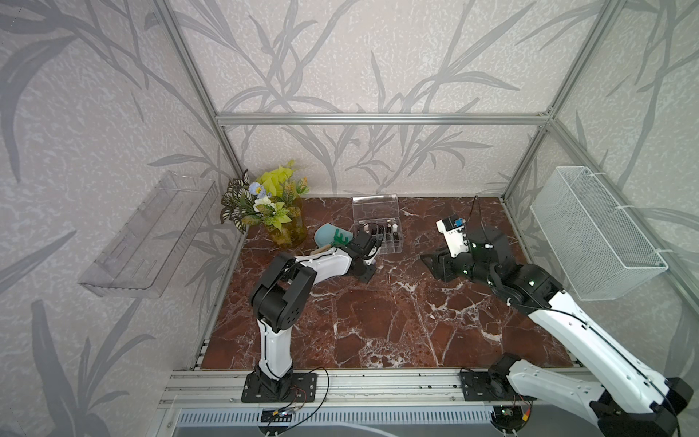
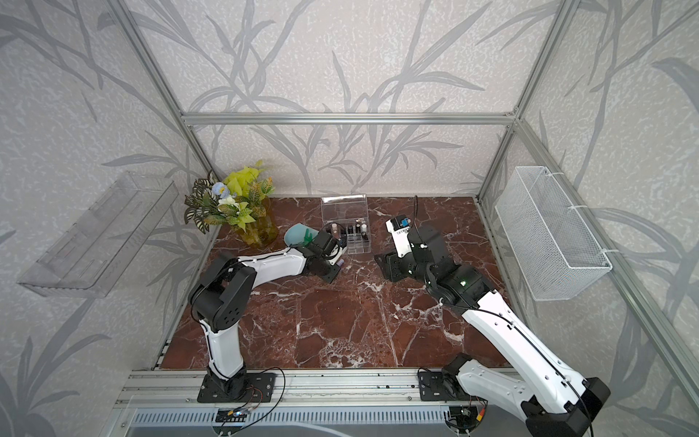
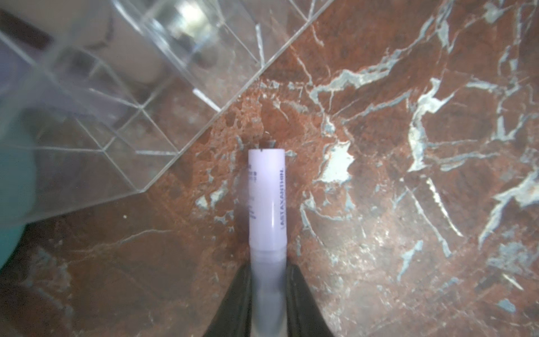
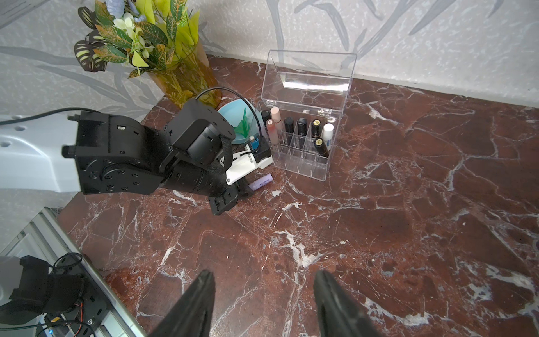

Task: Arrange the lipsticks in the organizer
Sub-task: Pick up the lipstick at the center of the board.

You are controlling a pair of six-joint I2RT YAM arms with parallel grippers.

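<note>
Left wrist shows left gripper [image 3: 269, 272] clamping lilac lipstick [image 3: 267, 198] (label "ASTAXANTHIN"); right gripper [image 4: 264, 275] half-open.

Lilac lipstick [image 3: 267, 198], white-veined red-marble tabletop [image 4: 379, 218]

Glossy red-brown marble-look worktop [image 4: 379, 233]; clear shiny plastic organizer [image 4: 306, 163]; lilac lipstick [image 3: 267, 198] smooth plastic, slight sheen; left fingers [image 3: 302, 306] matt black; basket [image 1: 601, 234] white wire mesh.

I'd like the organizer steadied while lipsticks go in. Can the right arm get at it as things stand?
Probably yes. The right gripper is open and faces the organizer across bare marble. The left gripper, shut on a lilac lipstick, sits at the organizer's front left corner, out of that path.
</note>
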